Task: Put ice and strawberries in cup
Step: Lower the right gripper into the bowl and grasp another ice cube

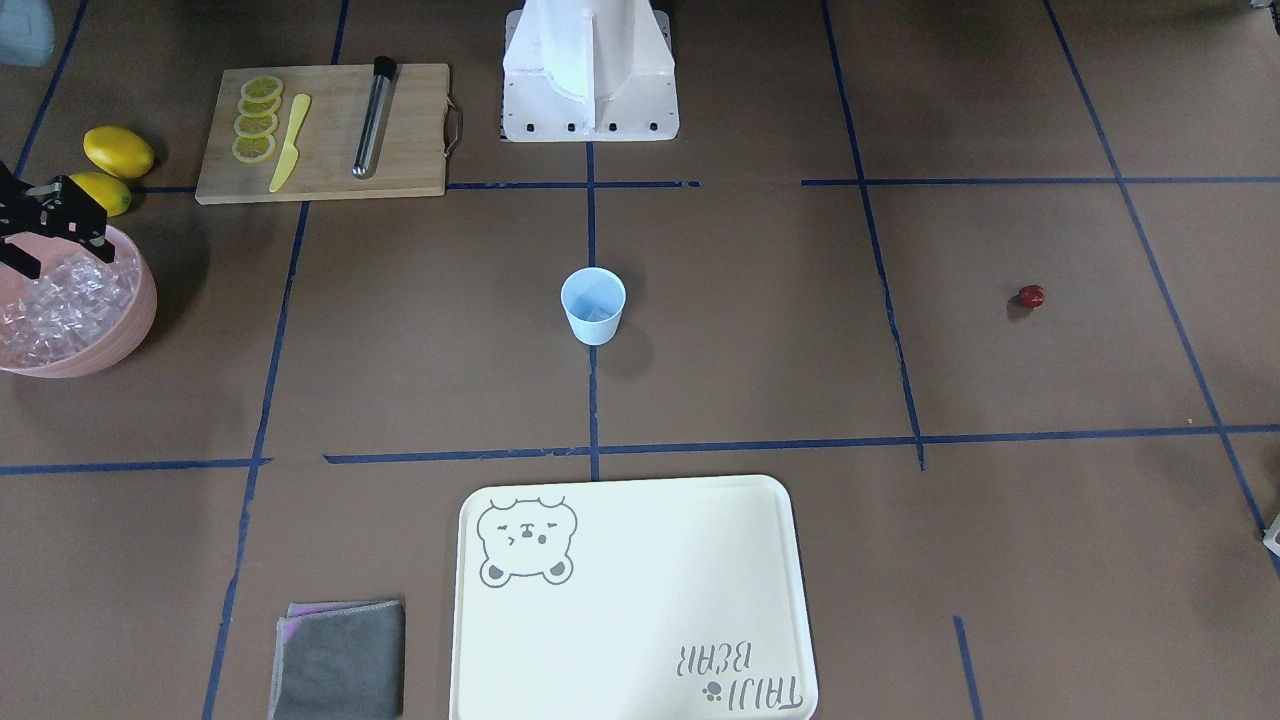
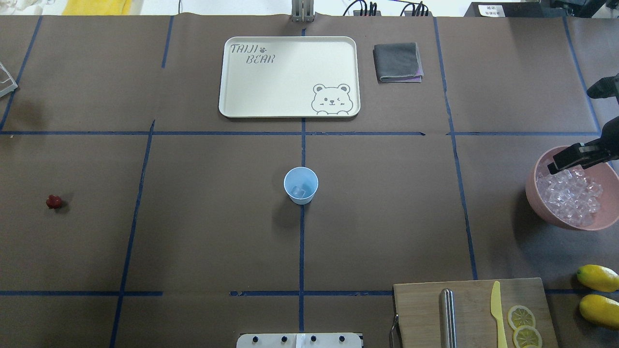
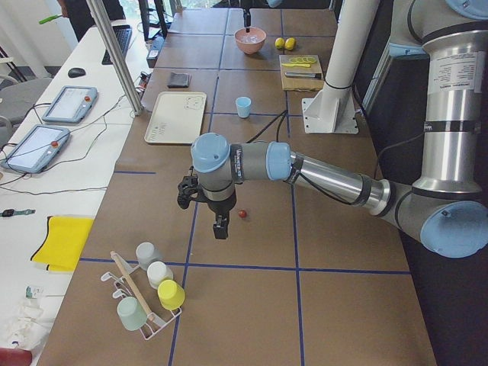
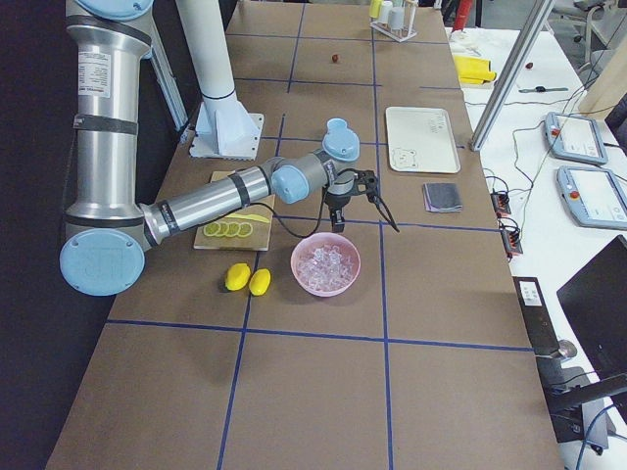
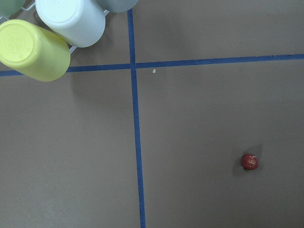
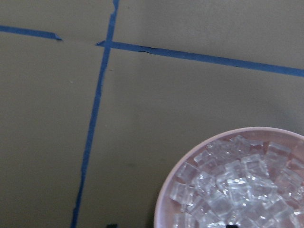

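The pale blue cup [image 1: 593,305] stands upright at the table's middle [image 2: 301,185], with one ice cube showing inside. More ice [image 2: 570,195] fills a pink bowl [image 2: 536,193], also seen in the right wrist view [image 6: 237,190]. My right gripper [image 1: 65,255] hangs open and empty just above the bowl's far rim [image 2: 570,129]. The strawberry [image 1: 1031,296] lies alone on the table [image 2: 53,201] and shows in the left wrist view [image 5: 250,162]. My left gripper [image 3: 218,229] hovers beside the strawberry [image 3: 242,215]. I cannot tell whether it is open.
A cream tray [image 2: 290,111] and a grey cloth [image 2: 397,62] lie beyond the cup. A cutting board [image 1: 320,175] holds lemon slices, a yellow knife and a metal rod. Two lemons [image 1: 118,152] sit by the bowl. A rack of cups [image 3: 149,293] stands near my left gripper.
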You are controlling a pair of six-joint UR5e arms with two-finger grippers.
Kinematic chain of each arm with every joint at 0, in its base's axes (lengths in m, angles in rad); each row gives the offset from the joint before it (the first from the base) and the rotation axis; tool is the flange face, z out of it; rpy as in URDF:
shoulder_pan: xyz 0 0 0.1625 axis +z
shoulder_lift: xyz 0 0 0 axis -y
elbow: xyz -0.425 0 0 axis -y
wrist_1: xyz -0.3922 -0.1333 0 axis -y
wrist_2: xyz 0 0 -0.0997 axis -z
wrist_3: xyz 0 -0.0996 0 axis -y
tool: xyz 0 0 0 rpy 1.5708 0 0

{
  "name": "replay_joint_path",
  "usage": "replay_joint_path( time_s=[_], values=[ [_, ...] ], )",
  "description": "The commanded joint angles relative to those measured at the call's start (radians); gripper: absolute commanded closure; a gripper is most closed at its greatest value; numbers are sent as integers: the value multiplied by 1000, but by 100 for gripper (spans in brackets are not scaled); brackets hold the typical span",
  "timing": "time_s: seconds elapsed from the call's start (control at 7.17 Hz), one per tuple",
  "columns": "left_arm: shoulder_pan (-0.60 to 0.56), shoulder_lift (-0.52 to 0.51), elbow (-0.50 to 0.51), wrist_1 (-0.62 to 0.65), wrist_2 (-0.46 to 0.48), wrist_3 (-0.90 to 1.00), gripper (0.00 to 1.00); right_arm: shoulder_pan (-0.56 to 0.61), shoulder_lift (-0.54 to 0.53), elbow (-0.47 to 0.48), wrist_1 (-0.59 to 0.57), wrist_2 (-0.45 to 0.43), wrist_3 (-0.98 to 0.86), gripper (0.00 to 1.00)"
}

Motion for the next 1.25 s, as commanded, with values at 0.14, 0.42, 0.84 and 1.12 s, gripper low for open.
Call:
replay_joint_path(
  time_s=[0.14,0.42,0.84,1.12],
  values=[
    [3,0,-9,-32,-1,-3,0,-11,-15,-37,2,-11,-63,17],
    [3,2,-9,-37,-1,-1,0,-59,-17,-42,2,-17,-64,17],
    [3,2,-7,-39,-1,-1,0,-76,-18,-80,-1,-23,-116,20],
    [5,2,-7,-39,-1,-3,0,-78,-15,-103,-1,-34,-119,21]
  ],
)
